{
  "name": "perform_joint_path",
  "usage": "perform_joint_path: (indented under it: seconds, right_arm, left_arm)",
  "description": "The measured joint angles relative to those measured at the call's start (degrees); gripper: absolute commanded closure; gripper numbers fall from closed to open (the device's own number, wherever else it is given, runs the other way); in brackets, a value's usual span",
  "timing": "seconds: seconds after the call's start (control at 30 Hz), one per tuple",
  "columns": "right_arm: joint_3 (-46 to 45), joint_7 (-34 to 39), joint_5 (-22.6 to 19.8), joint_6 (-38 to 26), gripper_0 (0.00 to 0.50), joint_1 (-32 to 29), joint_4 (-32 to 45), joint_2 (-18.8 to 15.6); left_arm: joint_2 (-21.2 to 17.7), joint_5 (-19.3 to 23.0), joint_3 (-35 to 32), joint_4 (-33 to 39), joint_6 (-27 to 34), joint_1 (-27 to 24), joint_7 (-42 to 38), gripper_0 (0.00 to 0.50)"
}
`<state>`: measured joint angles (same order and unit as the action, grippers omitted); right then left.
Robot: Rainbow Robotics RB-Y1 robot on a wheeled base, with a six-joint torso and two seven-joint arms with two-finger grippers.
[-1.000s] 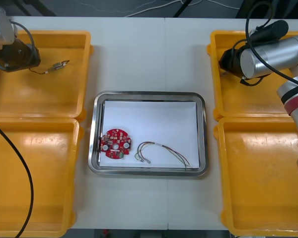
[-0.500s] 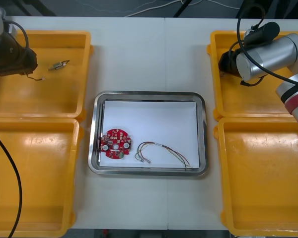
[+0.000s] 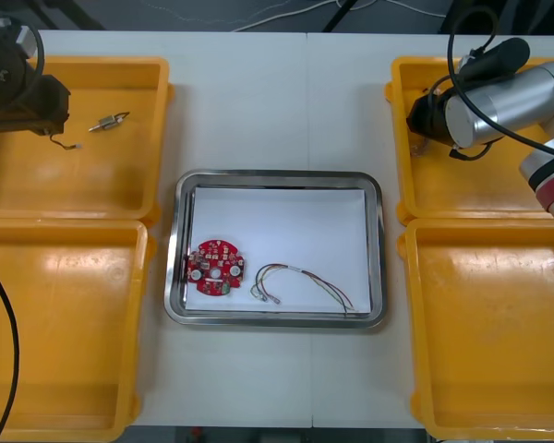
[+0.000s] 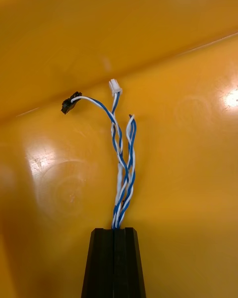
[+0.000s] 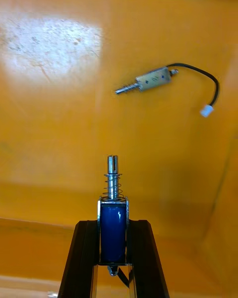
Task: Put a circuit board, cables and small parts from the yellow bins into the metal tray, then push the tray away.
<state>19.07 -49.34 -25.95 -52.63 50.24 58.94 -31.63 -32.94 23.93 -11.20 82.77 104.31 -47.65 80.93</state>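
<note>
The metal tray (image 3: 277, 175) holds a circuit board (image 3: 216, 267) and a red and yellow cable (image 3: 300, 280). The left gripper (image 5: 113, 224) clamps a small metal part (image 5: 113, 216) over the far left yellow bin (image 3: 74, 175). The right gripper (image 4: 114, 231) pinches a blue and white cable (image 4: 121, 169). Both deliveries and the push remain.

The circuit board (image 3: 214, 267) is showing red, the tray (image 3: 277, 174) silver and white, the twisted cable (image 4: 120, 179) blue and white, the small metal part (image 5: 113, 226) blue-bodied.

Shiny metal tray (image 3: 277, 174), glossy yellow bins (image 3: 65, 314)
</note>
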Motion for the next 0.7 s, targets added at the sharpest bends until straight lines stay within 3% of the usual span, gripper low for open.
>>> perform_joint_path:
  seconds: [0.27,0.43,0.7]
  right_arm:
    - [0.09,-10.31,-6.90,-6.06,0.500,-0.04,1.72,-2.88]
    - [-0.44,-14.50,-8.37,-12.04,0.500,-0.27,3.10,-4.29]
    - [-2.56,-21.22,-10.10,-19.17,0.500,-0.99,4.61,-6.05]
  left_arm:
    - [-0.15,4.22,5.35,10.68,3.39,3.02,-11.63,0.500]
    - [-0.34,6.23,9.46,13.89,3.51,3.74,-21.60,0.500]
    - [-0.58,8.89,16.88,18.57,3.51,3.74,-23.51,0.500]
